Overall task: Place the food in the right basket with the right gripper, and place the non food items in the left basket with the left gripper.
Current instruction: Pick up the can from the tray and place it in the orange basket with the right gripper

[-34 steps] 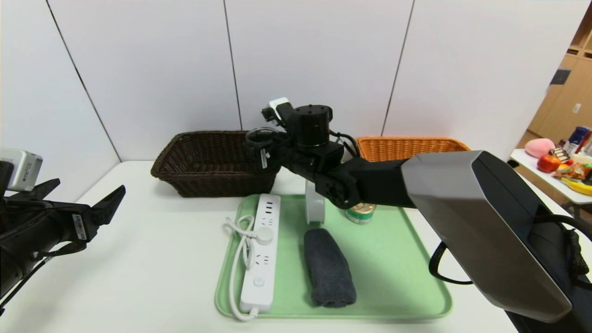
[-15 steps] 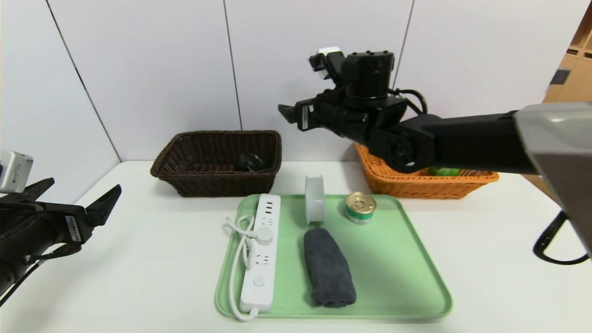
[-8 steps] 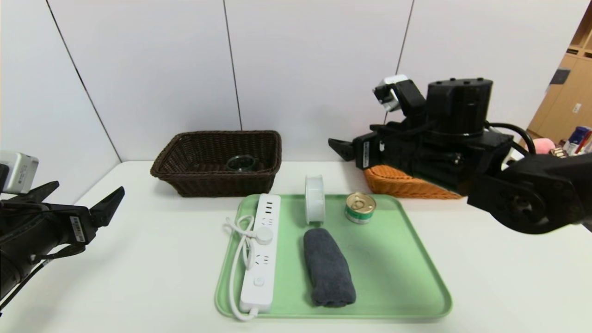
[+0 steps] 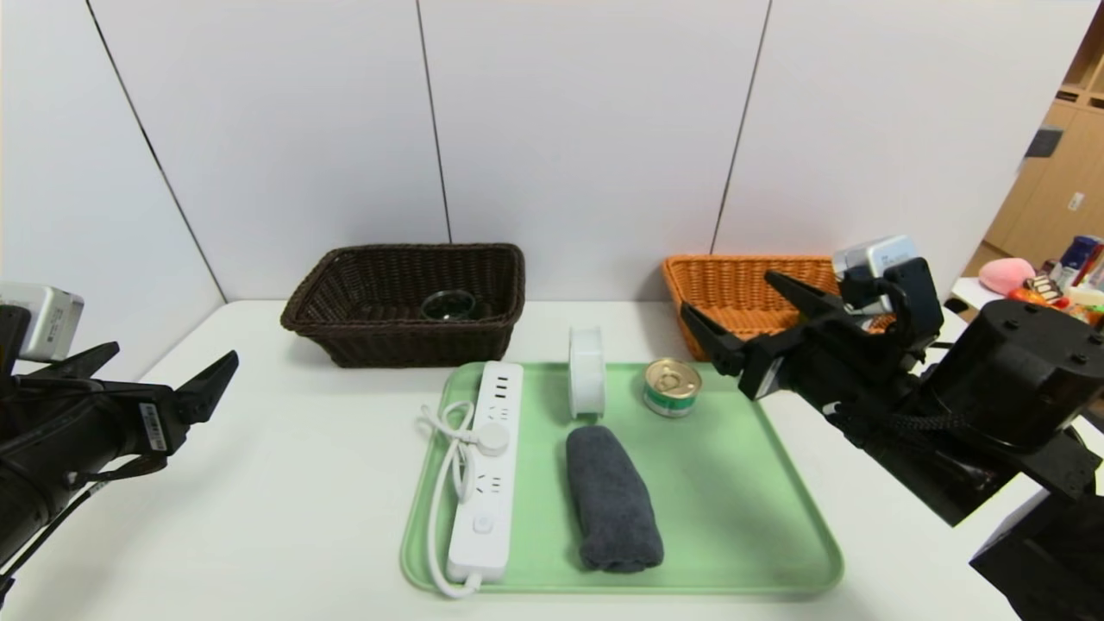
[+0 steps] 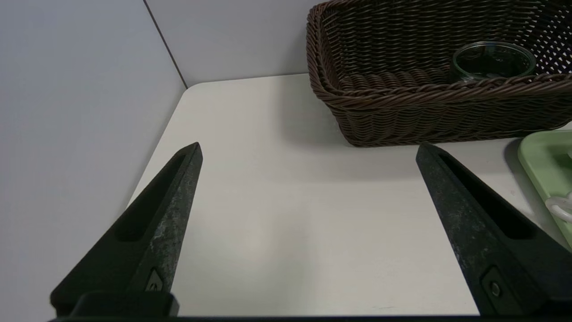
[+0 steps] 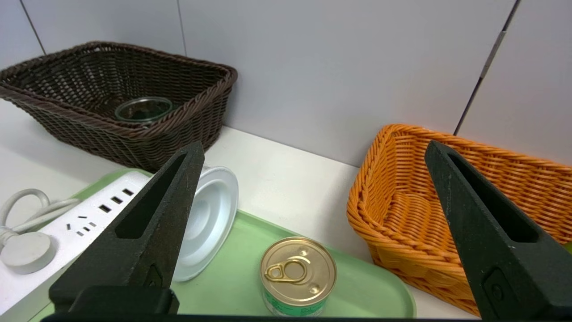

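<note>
My right gripper (image 4: 729, 295) is open and empty, hovering just right of the tin (image 4: 672, 387) and in front of the orange basket (image 4: 742, 285). In the right wrist view the gripper (image 6: 315, 144) looks over the tin (image 6: 298, 273), which stands on the green tray between the tape roll (image 6: 210, 219) and the orange basket (image 6: 447, 197). The power strip (image 4: 487, 466), towel (image 4: 612, 500) and tape roll (image 4: 586, 371) lie on the tray. The glass dish (image 4: 448, 304) sits in the dark basket (image 4: 345, 302). My left gripper (image 4: 168, 358) is open and empty at the far left. The green fruit is hidden.
The green tray (image 4: 776, 483) fills the table's middle front. A white wall stands close behind both baskets. A side table with assorted items (image 4: 1044, 302) is at the far right. The left wrist view shows bare tabletop (image 5: 290, 223) before the dark basket (image 5: 402, 98).
My right gripper held the glass dish over the dark basket, let it go there, then swung up and right and came down by the orange basket. The left arm barely moved.
</note>
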